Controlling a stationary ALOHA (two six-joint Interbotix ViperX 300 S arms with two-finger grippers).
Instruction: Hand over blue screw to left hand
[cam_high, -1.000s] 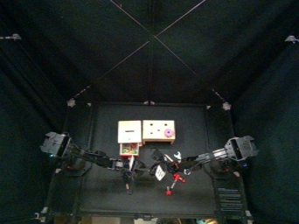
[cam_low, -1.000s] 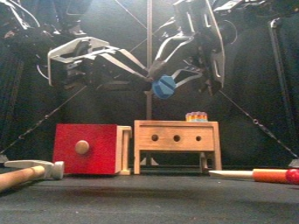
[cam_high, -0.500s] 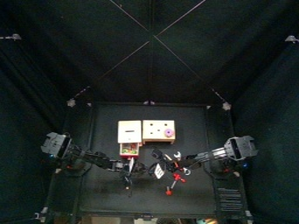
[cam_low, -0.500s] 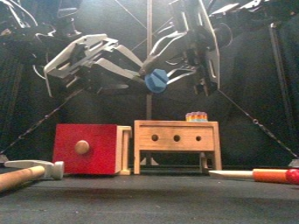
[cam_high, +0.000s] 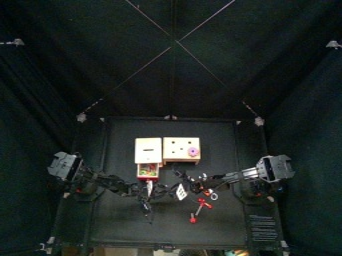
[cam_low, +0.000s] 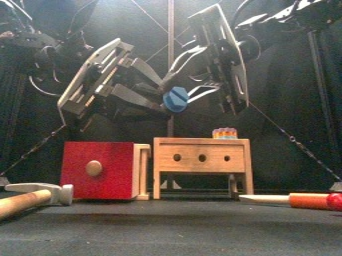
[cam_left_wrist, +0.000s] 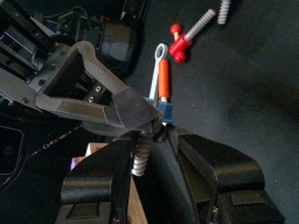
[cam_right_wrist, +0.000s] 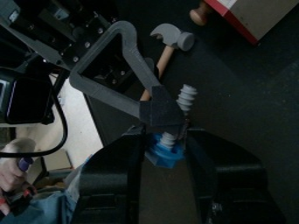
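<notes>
Both arms are meeting up in the air over the table (cam_low: 174, 215), above the red box (cam_low: 104, 170) and the wooden bench (cam_low: 202, 160). The right gripper (cam_low: 175, 92) is pinching the blue screw (cam_low: 174, 99) by its blue head, white threaded shaft sticking out toward the other arm. The left gripper (cam_low: 147, 85) is sitting right at that shaft with its jaws spread a bit on either side, not clamping it from what I can see. A hammer (cam_low: 34, 198) and a screwdriver (cam_low: 307, 200) are lying down on the table.
</notes>
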